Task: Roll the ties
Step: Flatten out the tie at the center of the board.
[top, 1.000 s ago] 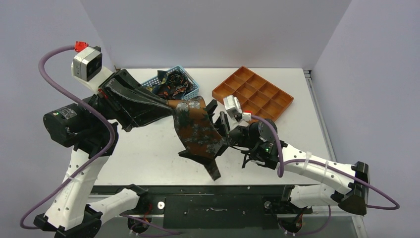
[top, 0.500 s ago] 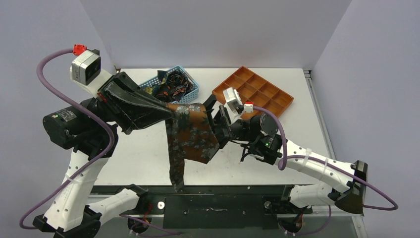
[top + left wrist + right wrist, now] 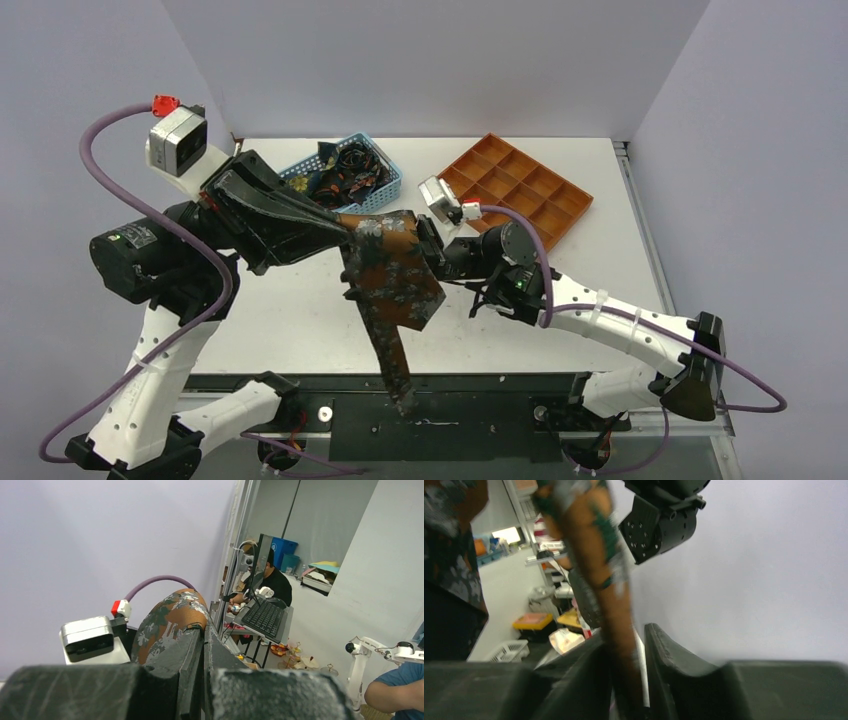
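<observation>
Tie [image 3: 392, 275]: hangs in the air over the near half of the table [image 3: 290, 320]. Its long axis runs from 11 o'clock down to 5 o'clock, and the narrow tail drops past the near table edge.
Right gripper [image 3: 629, 645]: at 3 o'clock of the tie's broad part. Its fingers [image 3: 664, 650] flank the fabric band; whether they press it I cannot tell.
Left gripper [image 3: 204, 640]: at 11 o'clock, pressed together and pinching the tie's upper end.
Turning relation: the right gripper is the nearer to the free length, which lies at 6 o'clock from it.
Light-blue mesh basket [image 3: 385, 190]: at 12 o'clock, holding other ties [image 3: 345, 165].
Orange compartment tray [image 3: 515, 185]: at 2 o'clock, farthest.
</observation>
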Action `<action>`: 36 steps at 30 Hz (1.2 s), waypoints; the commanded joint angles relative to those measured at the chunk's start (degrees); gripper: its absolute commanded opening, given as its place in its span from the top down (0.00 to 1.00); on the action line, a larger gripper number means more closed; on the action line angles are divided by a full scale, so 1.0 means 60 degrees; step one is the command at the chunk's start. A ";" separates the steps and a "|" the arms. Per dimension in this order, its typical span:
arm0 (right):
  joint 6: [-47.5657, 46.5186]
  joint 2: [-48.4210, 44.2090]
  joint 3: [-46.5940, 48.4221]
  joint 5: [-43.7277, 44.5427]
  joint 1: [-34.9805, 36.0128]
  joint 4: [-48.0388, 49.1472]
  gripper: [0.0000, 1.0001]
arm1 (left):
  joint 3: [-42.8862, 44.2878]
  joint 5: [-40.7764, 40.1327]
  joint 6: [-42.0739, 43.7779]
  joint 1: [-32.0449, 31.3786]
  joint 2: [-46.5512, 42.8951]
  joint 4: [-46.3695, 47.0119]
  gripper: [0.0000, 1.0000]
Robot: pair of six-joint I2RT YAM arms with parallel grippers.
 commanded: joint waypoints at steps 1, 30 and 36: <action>0.0336 0.0025 0.0421 -0.0398 0.0037 0.0636 0.90 | -0.0117 -0.0144 0.0211 -0.0053 -0.0033 0.0371 1.00; 0.2992 0.0121 0.3384 1.3808 -0.0191 -0.7089 0.95 | -1.1376 -1.0278 0.1087 0.0035 -0.8353 -0.4440 0.03; 0.4527 -0.0967 0.2249 1.2239 -0.3162 -0.8146 0.95 | -1.2879 -0.9904 0.0183 0.0022 -0.8718 -0.3498 0.04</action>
